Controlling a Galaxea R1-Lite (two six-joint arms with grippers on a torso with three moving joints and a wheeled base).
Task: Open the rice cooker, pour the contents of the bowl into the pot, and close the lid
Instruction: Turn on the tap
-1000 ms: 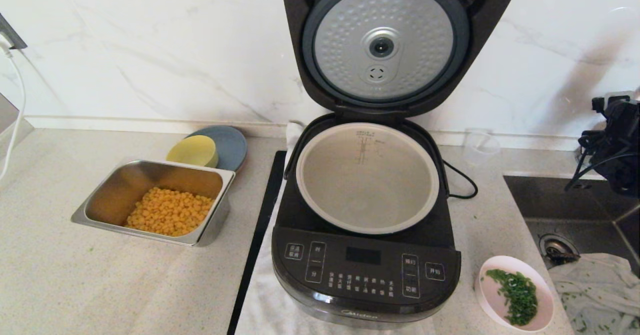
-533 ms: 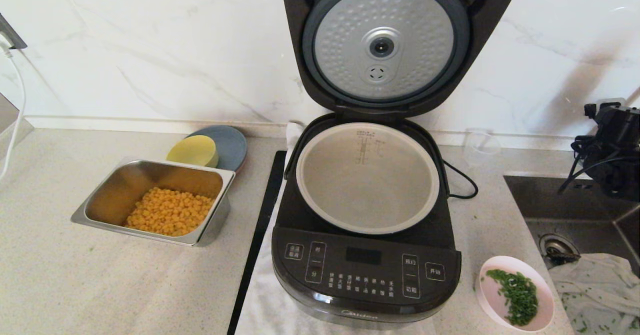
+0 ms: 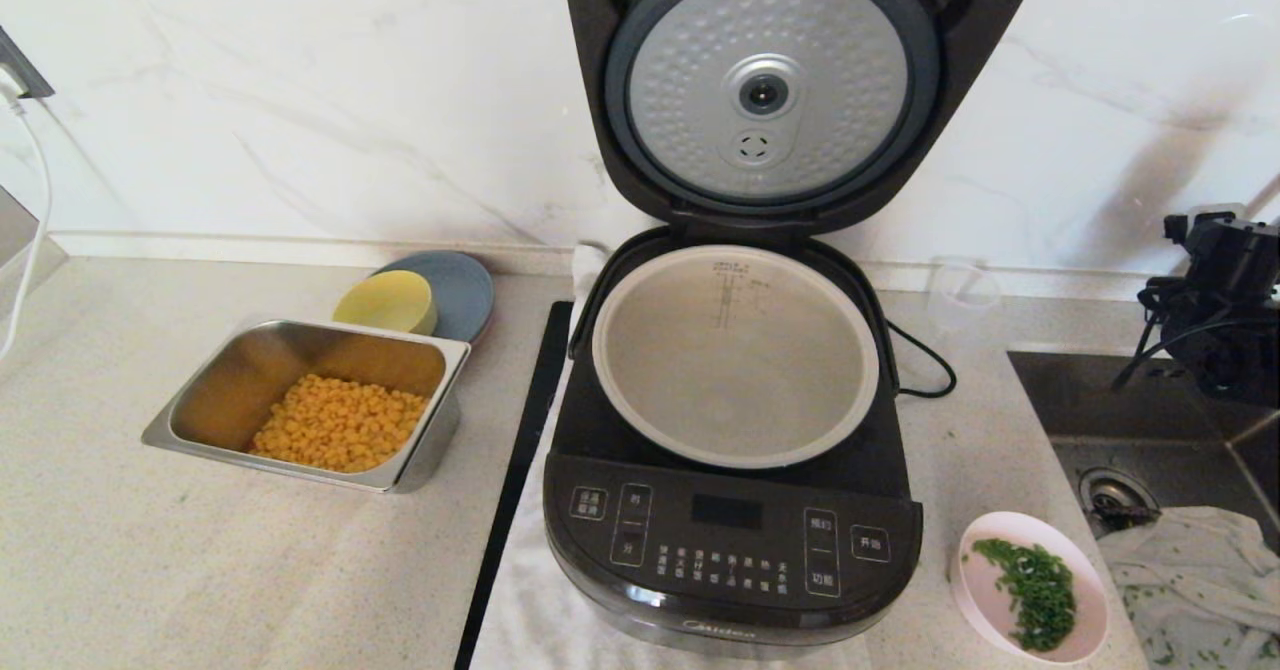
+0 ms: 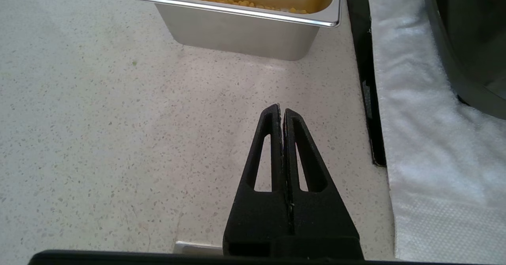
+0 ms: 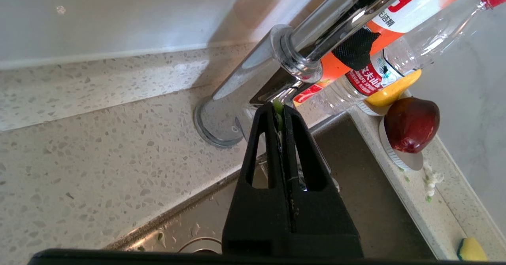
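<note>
Currently the lid (image 3: 770, 90) stands raised over the pot (image 3: 735, 355). Right gripper (image 5: 280, 110) clenched, above the sink (image 5: 355, 186); left gripper (image 4: 280, 112) clenched, above the counter (image 4: 99, 118).

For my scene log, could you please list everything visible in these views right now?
rice cooker: 1, black, centre counter, on white towel
lid: 1, black with silver underside, raised open
pot: 1, light grey, inside cooker
bowl: 1, pale pink, holding chopped greens, right of cooker
steel tray: 1, silver, holding yellow corn, left of cooker
yellow bowl: 1, on blue-grey plate, behind tray
sink: 1, steel, far right
faucet: 1, chrome, by sink
bottles: 2, one with orange label, one clear with red label, behind faucet
left hand: 1, black, shut, above bare counter
right hand: 1, black, shut, above sink edge
</note>
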